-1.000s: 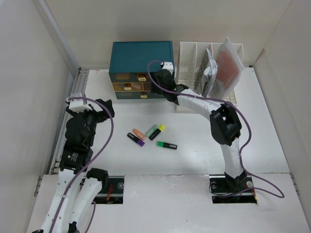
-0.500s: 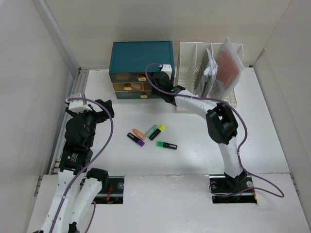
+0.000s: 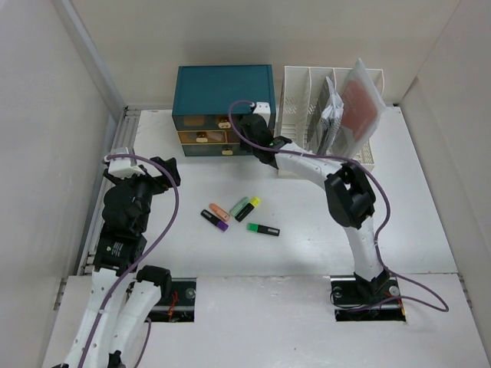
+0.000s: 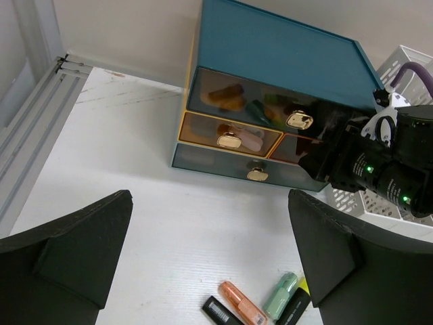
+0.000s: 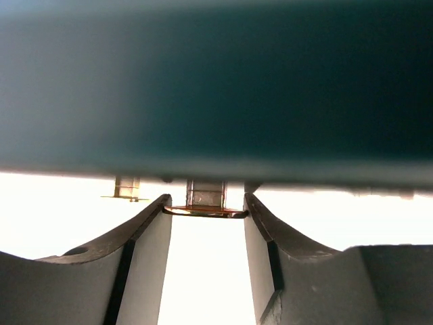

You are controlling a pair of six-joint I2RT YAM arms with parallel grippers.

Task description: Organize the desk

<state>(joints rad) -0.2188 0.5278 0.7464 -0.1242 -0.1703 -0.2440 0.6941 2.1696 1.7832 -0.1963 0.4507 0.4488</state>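
The white desk (image 3: 414,215) holds several highlighters in its middle: an orange one (image 3: 219,211), a purple one (image 3: 214,220), a mint one (image 3: 239,205), a yellow one (image 3: 248,208) and a green one (image 3: 263,229). My right gripper (image 3: 247,136) is at the front of the teal drawer cabinet (image 3: 222,88). In the right wrist view its fingers (image 5: 152,233) are closed on the two ends of a small gold drawer handle (image 5: 205,211). My left gripper (image 4: 208,203) is wide open and empty above the desk's left side, apart from the highlighters (image 4: 243,308).
A white slotted file rack (image 3: 307,103) holding papers and a folder stands right of the cabinet. A metal rail (image 3: 115,153) runs along the desk's left edge. Walls close in the left, back and right sides.
My right gripper has moved a little down at the cabinet front, and its fingers have closed further. The left arm and the highlighters have not moved.
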